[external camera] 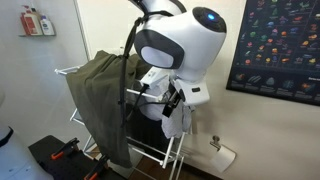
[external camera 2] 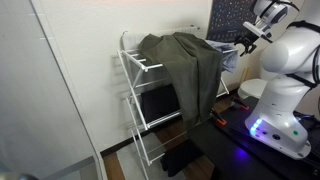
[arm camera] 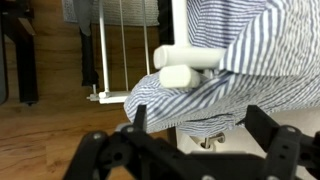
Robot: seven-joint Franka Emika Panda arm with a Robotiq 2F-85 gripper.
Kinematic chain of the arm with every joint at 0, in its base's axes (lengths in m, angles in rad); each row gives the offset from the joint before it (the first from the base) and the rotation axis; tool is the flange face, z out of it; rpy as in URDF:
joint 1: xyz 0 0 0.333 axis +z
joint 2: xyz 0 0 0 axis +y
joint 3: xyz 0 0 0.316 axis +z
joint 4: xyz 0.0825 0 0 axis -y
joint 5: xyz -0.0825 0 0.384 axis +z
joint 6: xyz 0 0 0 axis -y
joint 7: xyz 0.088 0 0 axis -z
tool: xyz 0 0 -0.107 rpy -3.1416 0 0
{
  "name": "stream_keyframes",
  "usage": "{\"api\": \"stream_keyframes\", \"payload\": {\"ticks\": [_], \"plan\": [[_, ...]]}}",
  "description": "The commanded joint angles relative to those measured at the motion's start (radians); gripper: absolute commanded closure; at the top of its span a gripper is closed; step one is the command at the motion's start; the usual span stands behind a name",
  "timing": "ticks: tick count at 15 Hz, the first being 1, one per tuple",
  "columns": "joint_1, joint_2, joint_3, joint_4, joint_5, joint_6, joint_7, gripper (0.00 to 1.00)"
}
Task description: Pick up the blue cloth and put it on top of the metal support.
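The blue cloth (arm camera: 215,85), pale with fine stripes, lies crumpled over the white tube ends of the metal support (arm camera: 186,58) in the wrist view. In both exterior views it hangs as a pale bundle (external camera: 178,122) (external camera 2: 229,56) at the rack's end. The metal support (external camera: 66,70) (external camera 2: 128,62) is a white thin-tubed drying rack. My gripper (arm camera: 200,120) is open, its black fingers wide apart, with the cloth's lower edge between the fingertips. It also shows in both exterior views (external camera: 172,100) (external camera 2: 245,42), close against the cloth.
A large olive-green garment (external camera: 105,100) (external camera 2: 185,65) drapes over most of the rack. A dark poster (external camera: 280,45) hangs on the wall. The robot's white base (external camera 2: 282,105) stands on a black platform beside the rack. The floor (arm camera: 50,130) is wooden.
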Motion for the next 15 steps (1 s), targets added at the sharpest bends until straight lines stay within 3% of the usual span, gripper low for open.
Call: {"api": "stream_keyframes", "payload": {"ticks": [1, 14, 15], "plan": [[-0.011, 0.033, 0.016, -0.021, 0.074, 0.061, -0.003, 0.00], [0.010, 0.168, 0.079, -0.021, 0.280, 0.093, -0.019, 0.00], [0.011, 0.171, 0.085, -0.019, 0.286, 0.094, -0.021, 0.07]]}}
